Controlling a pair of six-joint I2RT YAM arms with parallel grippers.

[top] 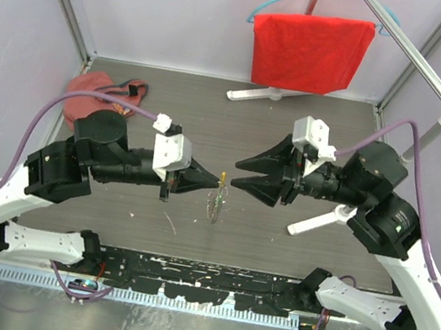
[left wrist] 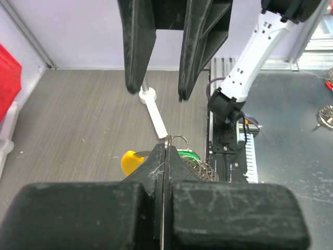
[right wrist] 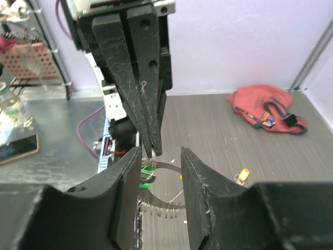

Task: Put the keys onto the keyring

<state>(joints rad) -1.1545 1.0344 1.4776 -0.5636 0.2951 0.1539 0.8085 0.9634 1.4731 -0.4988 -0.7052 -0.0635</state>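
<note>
Left gripper (top: 218,181) is clamped shut on the keyring (left wrist: 202,170). It pinches the thin wire loop at the top, and the beaded coil hangs below the tips over the middle of the table (top: 148,234). Green key (left wrist: 188,154) sits right at the ring, under the pinch point; I can't tell if it's threaded on or just lying against it. Gold key (right wrist: 242,175) looks to be lying on the table on its own, apart from the ring, toward the back. Right gripper (top: 236,175) is spread wide, holding nothing, nose to nose with the left. In its wrist view its jaws sit either side of the hanging ring without touching it. My read: the right is lining up to take a second hold on the ring or the green key. To do it well, hold the left pinch firm so the ring doesn't swing, and bring the right in low, below the left tips rather than at them, since clearance is tight. Close slowly on one part only; these pieces are tiny and will slip or twist if caught on an edge.
</note>
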